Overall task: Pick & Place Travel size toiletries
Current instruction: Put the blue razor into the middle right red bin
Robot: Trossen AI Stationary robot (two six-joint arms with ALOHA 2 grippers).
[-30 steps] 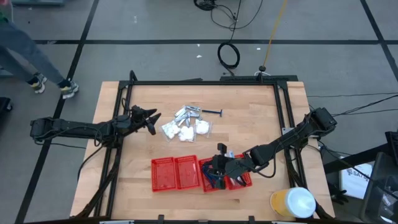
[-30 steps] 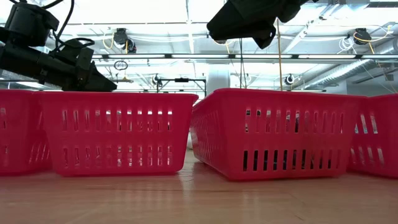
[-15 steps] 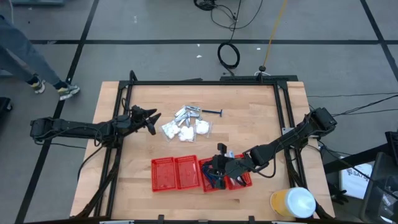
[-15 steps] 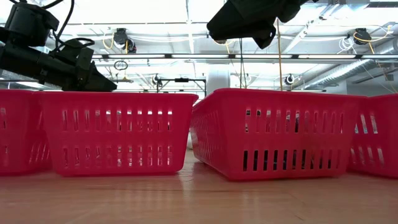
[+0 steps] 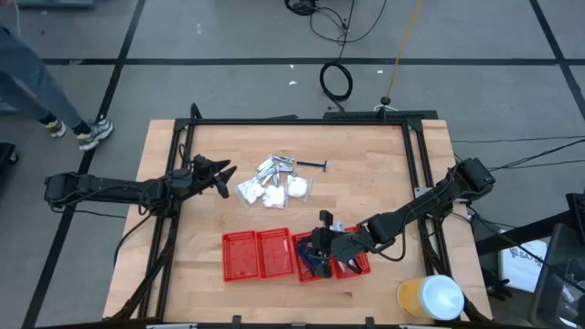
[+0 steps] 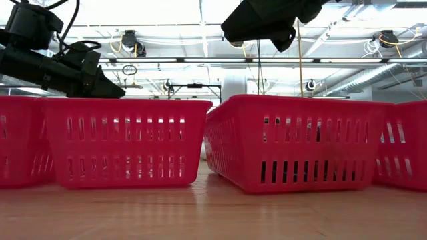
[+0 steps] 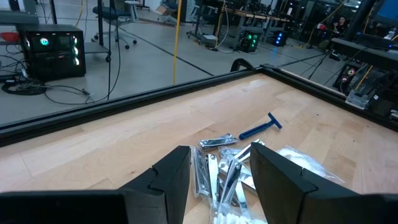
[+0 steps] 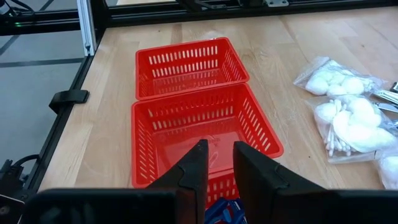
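Note:
The toiletries lie in a pile (image 5: 274,183) on the table's far middle: white soft packets (image 5: 294,187), silvery pieces (image 7: 217,165) and one dark blue thin-handled stick (image 7: 261,127). My left gripper (image 5: 224,175) hovers open just left of the pile, its fingers pointing toward the silvery pieces. A row of red mesh baskets (image 5: 274,253) stands near the table's near edge. My right gripper (image 5: 320,239) hangs above the third basket (image 5: 311,265), fingers slightly apart and empty. Dark blue sticks (image 8: 224,211) lie in that basket below it.
In the right wrist view two baskets (image 8: 186,65) (image 8: 205,130) show bare floors. A yellow container with a white lid (image 5: 430,299) sits at the table's near right corner. Black frame rails (image 5: 302,121) border the table. A person's feet (image 5: 91,132) show beyond the far left corner.
Neither arm nor any toiletry has moved. Only the person's feet beyond the table's far left corner have shifted.

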